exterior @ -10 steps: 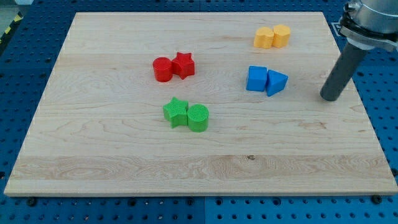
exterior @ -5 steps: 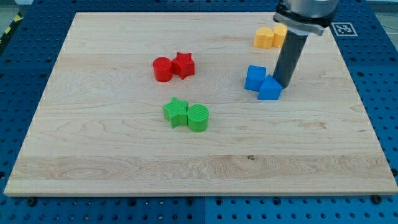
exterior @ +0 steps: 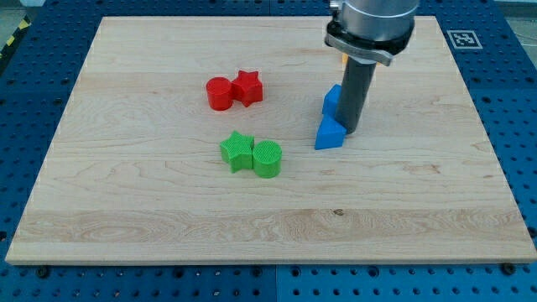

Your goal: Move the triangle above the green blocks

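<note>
The blue triangle [exterior: 329, 135] lies on the wooden board [exterior: 168, 218] to the right of the green blocks. My tip [exterior: 350, 129] touches its right side. A second blue block [exterior: 331, 99] sits just above the triangle, partly hidden behind the rod. The green star [exterior: 238, 152] and green cylinder [exterior: 268, 158] sit side by side near the board's middle, to the left of the triangle and a little lower.
A red cylinder [exterior: 220, 93] and red star [exterior: 247, 87] sit together above the green blocks. The yellow blocks near the view's top are almost wholly hidden behind the arm.
My tip swept left from the board's right side, reached the blue triangle and pushed it left and a little down. The other blue block shifted slightly left.
</note>
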Robot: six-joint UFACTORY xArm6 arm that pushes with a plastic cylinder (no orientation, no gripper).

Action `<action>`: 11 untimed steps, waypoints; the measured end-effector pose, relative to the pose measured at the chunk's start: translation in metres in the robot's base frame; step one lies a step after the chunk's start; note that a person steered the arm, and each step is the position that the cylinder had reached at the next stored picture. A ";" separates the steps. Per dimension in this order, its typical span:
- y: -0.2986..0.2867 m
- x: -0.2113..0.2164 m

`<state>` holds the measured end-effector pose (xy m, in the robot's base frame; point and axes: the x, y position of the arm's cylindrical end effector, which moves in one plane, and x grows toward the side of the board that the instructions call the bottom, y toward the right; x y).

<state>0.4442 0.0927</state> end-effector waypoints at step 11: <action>-0.054 0.007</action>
<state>0.4509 0.0386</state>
